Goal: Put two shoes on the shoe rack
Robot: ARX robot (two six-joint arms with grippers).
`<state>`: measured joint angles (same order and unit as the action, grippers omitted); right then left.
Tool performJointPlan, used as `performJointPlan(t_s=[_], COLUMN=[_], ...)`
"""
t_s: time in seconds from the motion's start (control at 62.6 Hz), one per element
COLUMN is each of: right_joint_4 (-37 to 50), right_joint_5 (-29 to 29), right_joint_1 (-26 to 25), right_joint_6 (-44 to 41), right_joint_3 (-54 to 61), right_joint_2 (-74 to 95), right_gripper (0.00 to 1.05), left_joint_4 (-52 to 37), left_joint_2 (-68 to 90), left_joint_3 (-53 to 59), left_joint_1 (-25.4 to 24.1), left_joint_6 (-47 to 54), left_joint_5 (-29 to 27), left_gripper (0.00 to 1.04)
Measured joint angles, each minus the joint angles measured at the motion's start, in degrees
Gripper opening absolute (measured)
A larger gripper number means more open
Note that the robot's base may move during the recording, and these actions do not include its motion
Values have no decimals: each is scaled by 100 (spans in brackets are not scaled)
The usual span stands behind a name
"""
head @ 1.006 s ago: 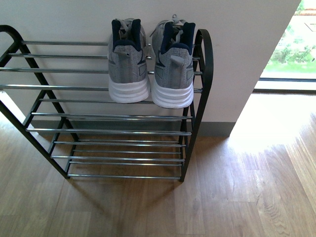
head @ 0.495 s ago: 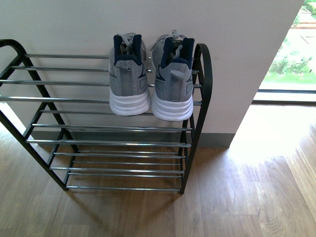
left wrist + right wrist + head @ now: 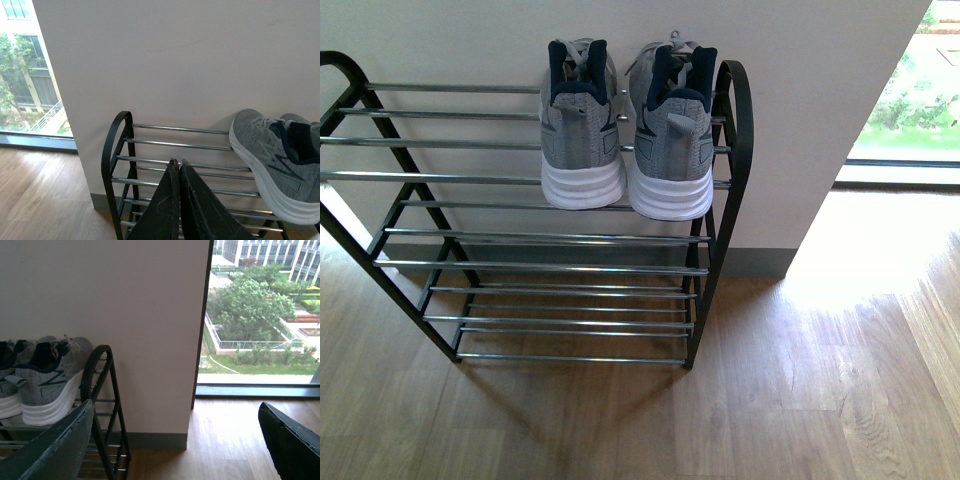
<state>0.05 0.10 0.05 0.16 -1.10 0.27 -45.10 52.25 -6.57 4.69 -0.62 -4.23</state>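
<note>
Only your view shifted; grey knit sneakers (image 3: 581, 130) sit on the black-framed chrome-rod rack (image 3: 520, 265), likely finished. Left claw (image 3: 178, 165) together, right claw (image 3: 176, 405) apart.

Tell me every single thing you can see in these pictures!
sneakers: two, grey with white soles and navy lining, side by side on the rack's top tier at its right end, heels toward the front camera
shoe rack: one, black side frames with chrome rods, standing against the wall
wall: one, white, behind the rack
skirting: one strip, grey, along the foot of the wall
floor: one, brown wood, under the rack
windows: two, to the left and right of the wall, with green trees outside
left gripper: one, black, shut, holding nothing
right gripper: one, black, open wide, holding nothing
</note>
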Motion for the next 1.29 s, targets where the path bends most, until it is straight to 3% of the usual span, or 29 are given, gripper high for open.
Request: performJointPlan(t_s=[0.064, 0.16, 0.256, 1.294], right_joint_4=[0, 0, 0, 0], right_joint_5=[0, 2, 0, 2], right_joint_1=[0, 0, 0, 0], right_joint_6=[0, 0, 0, 0], right_joint_3=[0, 0, 0, 0], right_joint_2=[0, -2, 0, 0], right_gripper=[96, 96, 96, 96], left_joint_4=[149, 356, 195, 3084], left_joint_2=[-240, -560, -715, -3814], left_joint_3=[92, 203, 435, 575], left_joint_1=[-260, -437, -444, -444], left_joint_6=[9, 9, 11, 13], left_joint_5=[358, 378, 417, 422], left_gripper=[1, 1, 1, 1])
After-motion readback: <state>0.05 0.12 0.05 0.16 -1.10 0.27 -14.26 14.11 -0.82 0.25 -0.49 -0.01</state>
